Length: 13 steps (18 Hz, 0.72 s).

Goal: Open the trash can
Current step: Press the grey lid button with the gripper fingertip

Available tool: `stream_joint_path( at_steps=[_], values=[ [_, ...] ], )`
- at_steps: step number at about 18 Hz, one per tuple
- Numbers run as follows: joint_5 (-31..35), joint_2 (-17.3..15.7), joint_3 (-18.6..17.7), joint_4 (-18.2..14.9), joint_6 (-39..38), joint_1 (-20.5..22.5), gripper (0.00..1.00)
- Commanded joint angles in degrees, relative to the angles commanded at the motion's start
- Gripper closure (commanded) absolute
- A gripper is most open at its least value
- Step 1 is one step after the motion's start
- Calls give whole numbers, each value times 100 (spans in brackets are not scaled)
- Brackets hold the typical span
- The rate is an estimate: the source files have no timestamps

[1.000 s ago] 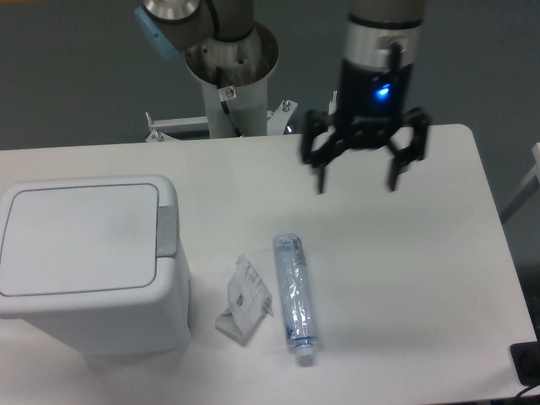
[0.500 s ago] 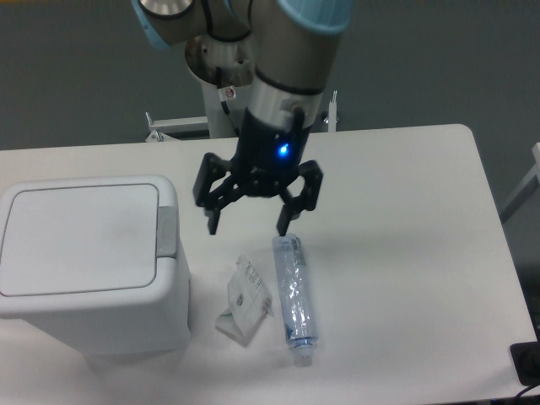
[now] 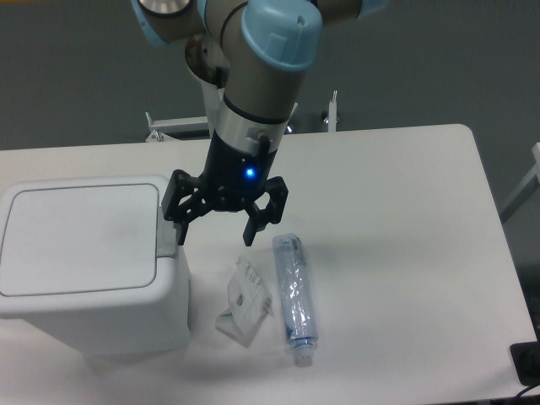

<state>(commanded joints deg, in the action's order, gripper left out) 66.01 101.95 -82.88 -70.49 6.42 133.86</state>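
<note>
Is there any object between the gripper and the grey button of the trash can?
Nothing visible is in the way. The open gripper is right beside the grey button on the trash can. The packet and bottle lie off to the side.

A white table (image 3: 405,253) stands against a dark grey-green floor (image 3: 76,76).

A white table (image 3: 405,219) carries the trash can (image 3: 84,261) at its left (lid shut), a crumpled, possibly paper, packet (image 3: 245,299) and a clear plastic bottle (image 3: 294,295) lying flat just beside it.
</note>
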Motion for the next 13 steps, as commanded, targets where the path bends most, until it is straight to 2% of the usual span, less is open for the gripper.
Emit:
stream_joint_path(
  at_steps=[13],
  values=[
    [18, 0, -71, 35, 44, 0, 0]
  ],
)
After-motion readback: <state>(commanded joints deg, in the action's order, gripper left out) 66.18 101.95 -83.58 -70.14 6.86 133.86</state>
